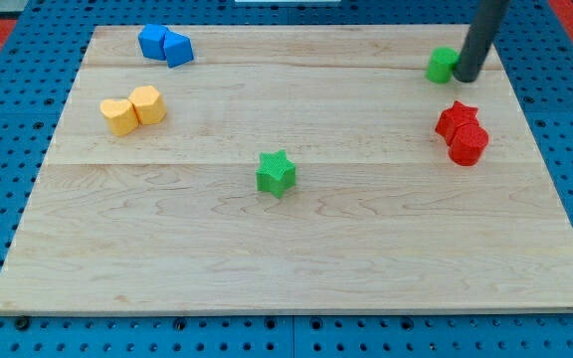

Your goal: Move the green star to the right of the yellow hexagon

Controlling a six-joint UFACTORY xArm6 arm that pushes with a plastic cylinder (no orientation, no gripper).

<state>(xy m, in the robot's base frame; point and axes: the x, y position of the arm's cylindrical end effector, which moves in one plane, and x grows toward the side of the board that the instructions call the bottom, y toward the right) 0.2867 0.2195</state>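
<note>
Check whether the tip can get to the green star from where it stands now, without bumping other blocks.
Probably yes. My tip sits at the view's top right, against a green block. The green star lies mid-board with bare wood around it; the red blocks lie below the tip, off the direct line.

Honestly can't spot any readable text, labels, brands or numbers anywhere here, not on anything in the shot.

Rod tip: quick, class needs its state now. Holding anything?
My tip: no gripper, holds nothing; rests against the right side of the green block, far from the green star.
</note>
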